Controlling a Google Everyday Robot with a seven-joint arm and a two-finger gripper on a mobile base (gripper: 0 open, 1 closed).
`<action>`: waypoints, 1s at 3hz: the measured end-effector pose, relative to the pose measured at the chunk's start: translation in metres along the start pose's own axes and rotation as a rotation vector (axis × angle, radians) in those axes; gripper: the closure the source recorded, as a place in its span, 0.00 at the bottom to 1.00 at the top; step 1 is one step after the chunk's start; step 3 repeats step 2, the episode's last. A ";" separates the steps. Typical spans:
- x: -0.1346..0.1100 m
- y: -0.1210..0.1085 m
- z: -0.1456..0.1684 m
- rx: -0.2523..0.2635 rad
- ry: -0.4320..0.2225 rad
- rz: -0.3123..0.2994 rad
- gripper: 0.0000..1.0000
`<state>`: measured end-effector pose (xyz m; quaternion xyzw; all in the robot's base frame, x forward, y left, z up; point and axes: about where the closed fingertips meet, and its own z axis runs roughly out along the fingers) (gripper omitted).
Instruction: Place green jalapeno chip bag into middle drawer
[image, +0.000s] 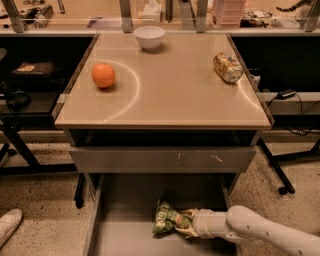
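The hand (188, 224) opens around the green jalapeno chip bag (167, 220) at its 3 o'clock end, inside the middle drawer (125, 205); let go softly.

My arm (270, 236) reaches in from the near right corner, a white forearm lying almost level and pointing left. The wrist (210, 223) is a short pale cuff in line with the forearm, with no visible bend. The pincer (186, 224) sits low and near, a little right of centre, inside the middle drawer (125, 200). Its tan fingers (188, 231) are opening around the right end of the green jalapeno chip bag (167, 220).
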<state>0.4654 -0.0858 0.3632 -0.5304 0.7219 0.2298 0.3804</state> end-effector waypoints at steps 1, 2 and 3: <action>0.000 0.000 0.000 0.000 0.000 0.000 0.00; 0.000 0.000 0.000 0.000 0.000 0.000 0.00; 0.000 0.000 0.000 0.000 0.000 0.000 0.00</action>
